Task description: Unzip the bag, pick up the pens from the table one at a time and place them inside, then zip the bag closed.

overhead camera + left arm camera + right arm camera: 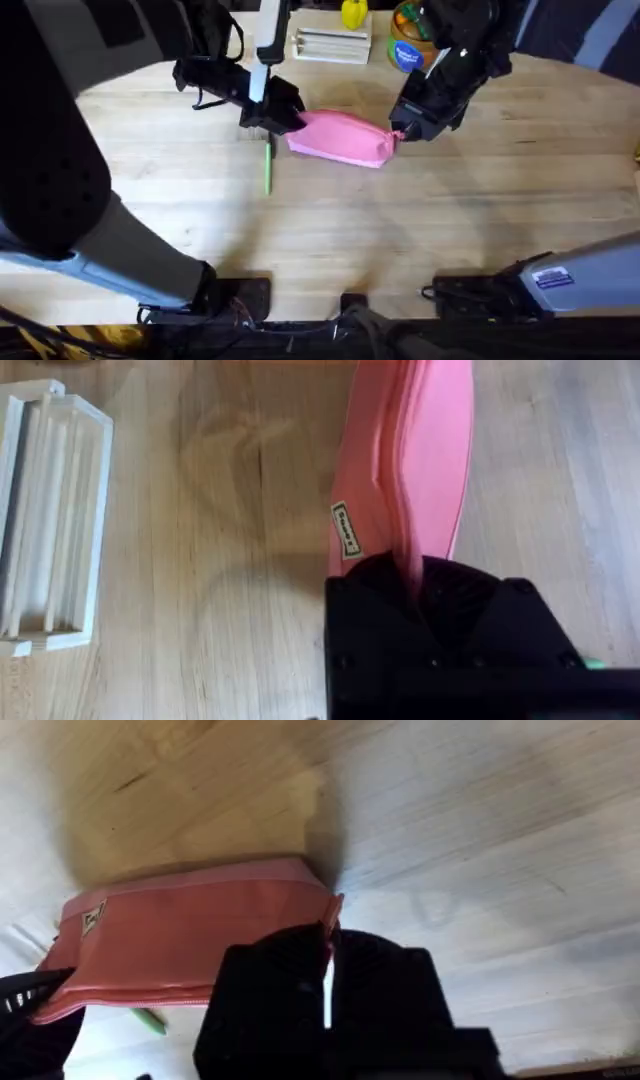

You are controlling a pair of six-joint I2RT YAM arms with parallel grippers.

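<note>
Pale plank bench (480, 200) carries the bag (342, 137) near its middle, lying lengthwise between the two arms. Left gripper (275, 118) is clamped on one end of the bag, right gripper (403, 128) on the opposite end; my reading is that one end is anchored so the zipper can be drawn along the seam without the pouch sliding. One green pen (267, 167) lies on the bench just beside the bag's left-gripper end, not yet bagged.

Left wrist view: the fingers (440, 630) pinch the pink fabric, and a white slotted holder (50, 520) sits well apart from the bag. Right wrist view: fingers narrow on the bag's end tab (330, 925).
</note>
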